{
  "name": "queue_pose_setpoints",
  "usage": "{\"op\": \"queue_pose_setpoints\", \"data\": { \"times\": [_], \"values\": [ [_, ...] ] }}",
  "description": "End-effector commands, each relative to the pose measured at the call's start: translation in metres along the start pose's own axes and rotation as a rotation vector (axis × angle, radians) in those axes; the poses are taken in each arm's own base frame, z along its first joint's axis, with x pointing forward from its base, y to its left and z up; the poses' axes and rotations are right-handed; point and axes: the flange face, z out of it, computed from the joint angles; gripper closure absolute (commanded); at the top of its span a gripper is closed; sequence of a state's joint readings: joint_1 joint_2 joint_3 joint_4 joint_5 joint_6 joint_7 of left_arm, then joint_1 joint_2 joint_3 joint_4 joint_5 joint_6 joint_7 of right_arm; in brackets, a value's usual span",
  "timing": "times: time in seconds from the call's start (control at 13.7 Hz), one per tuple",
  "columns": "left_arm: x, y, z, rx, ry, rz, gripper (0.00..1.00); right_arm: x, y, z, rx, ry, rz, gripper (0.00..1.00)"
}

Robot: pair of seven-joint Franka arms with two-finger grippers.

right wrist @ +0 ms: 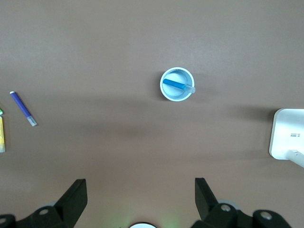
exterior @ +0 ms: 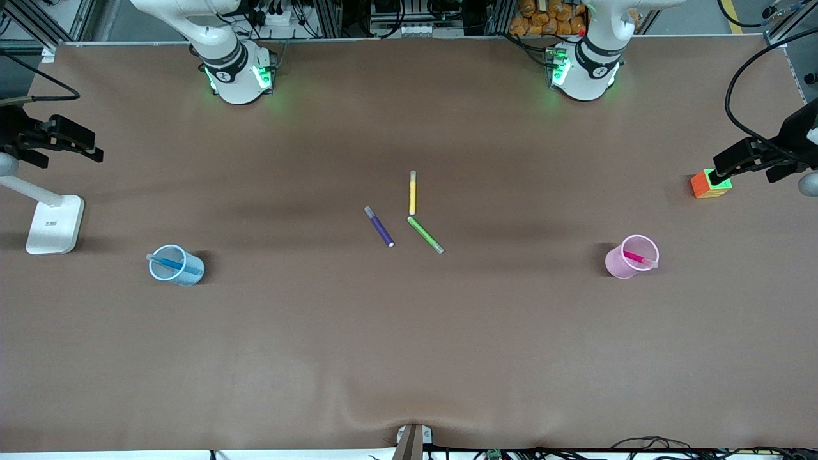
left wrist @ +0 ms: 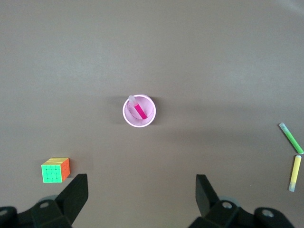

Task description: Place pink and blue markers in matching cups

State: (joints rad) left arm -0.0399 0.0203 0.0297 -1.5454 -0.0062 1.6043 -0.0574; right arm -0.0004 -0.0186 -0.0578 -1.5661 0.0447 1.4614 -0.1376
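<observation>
The pink marker (exterior: 636, 258) stands slanted inside the pale pink cup (exterior: 621, 266) toward the left arm's end of the table; both show in the left wrist view, marker (left wrist: 139, 110) in cup (left wrist: 127, 117). The blue marker (exterior: 171, 263) leans inside the pale blue cup (exterior: 193, 272) toward the right arm's end; the right wrist view shows marker (right wrist: 175, 85) in cup (right wrist: 166, 93). My left gripper (left wrist: 141, 183) is open and empty, high over bare table. My right gripper (right wrist: 141, 186) is open and empty, high over the table by its own base. Both grippers show in the front view.
A purple marker (exterior: 379, 227), a yellow marker (exterior: 413, 193) and a green marker (exterior: 425, 234) lie mid-table. A colour cube (exterior: 708, 184) sits at the left arm's end beside my left gripper in the front view. A white stand base (exterior: 54, 223) sits at the right arm's end.
</observation>
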Motion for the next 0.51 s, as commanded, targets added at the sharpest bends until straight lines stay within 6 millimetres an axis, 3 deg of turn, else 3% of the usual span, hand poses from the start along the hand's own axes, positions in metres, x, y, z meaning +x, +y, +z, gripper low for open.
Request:
{"op": "queue_pose_setpoints", "data": {
  "times": [0.0, 0.44],
  "values": [
    [-0.0021, 0.0004, -0.0021, -0.001, -0.01, 0.015, 0.0, -0.0022, -0.0017, -0.0011, -0.009, -0.003, -0.004, 0.0],
    [-0.0033, -0.0004, -0.0036, -0.002, -0.01, 0.013, 0.0, -0.0034, -0.0018, -0.0014, -0.008, -0.007, -0.004, 0.0]
  ]
}}
